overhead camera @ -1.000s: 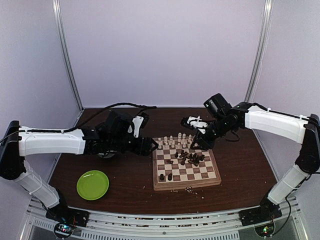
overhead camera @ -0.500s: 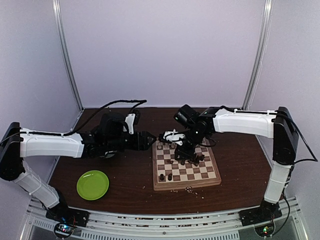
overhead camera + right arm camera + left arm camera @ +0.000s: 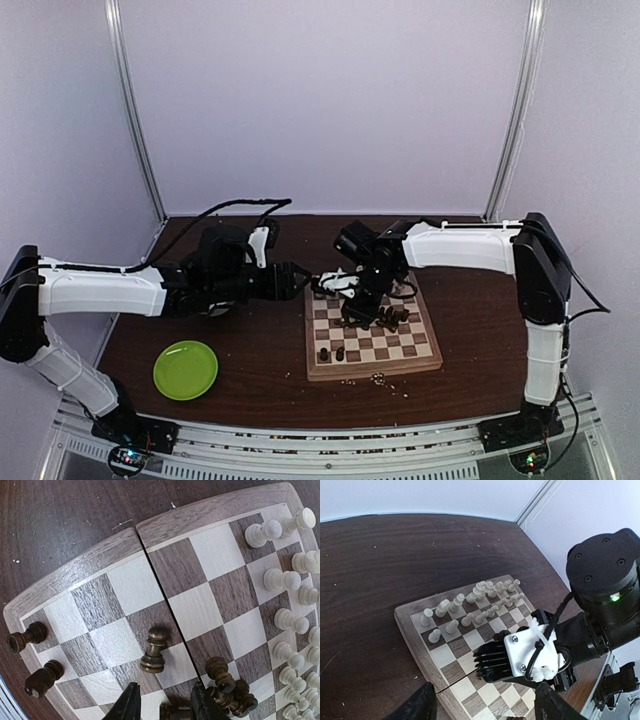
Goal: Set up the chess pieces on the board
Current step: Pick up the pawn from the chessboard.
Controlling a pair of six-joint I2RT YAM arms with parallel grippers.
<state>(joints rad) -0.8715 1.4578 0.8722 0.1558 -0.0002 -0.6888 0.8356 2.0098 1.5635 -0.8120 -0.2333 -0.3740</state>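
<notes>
1. Now, your left gripper [image 3: 302, 283] hangs just off the far-left corner of the chessboard [image 3: 372, 372], above the dark wooden surface [image 3: 250, 335]. Its fingers [image 3: 420, 707] are spread wide, and nothing sits between them.
2. Your right gripper [image 3: 167, 704] points down over the left half of the chessboard. Its two fingers stand apart rather than clamped.
3. Low between those fingertips, at the very edge of the right wrist view, lies a fallen dark piece [image 3: 172, 712]. You cannot tell from that view whether either finger touches it.
4. Just ahead of the right gripper a dark pawn [image 3: 154, 650] lies alone on its side, beside the seam that runs across the chessboard.
5. To the right of that gripper, toward the middle of the chessboard, a heap of dark chessmen [image 3: 227, 685] lies tumbled together, the pieces touching one another.
6. Two more dark pieces [image 3: 332, 353] stand side by side on the near-left squares, well apart from the heap.
7. The cream chessmen [image 3: 470, 605] stand upright in two rows along the far side of the chessboard.
8. On the surface to the near left you have a round green plate [image 3: 186, 369], well apart from the chessboard. Pale crumbs [image 3: 380, 379] are scattered along the chessboard's near edge.
</notes>
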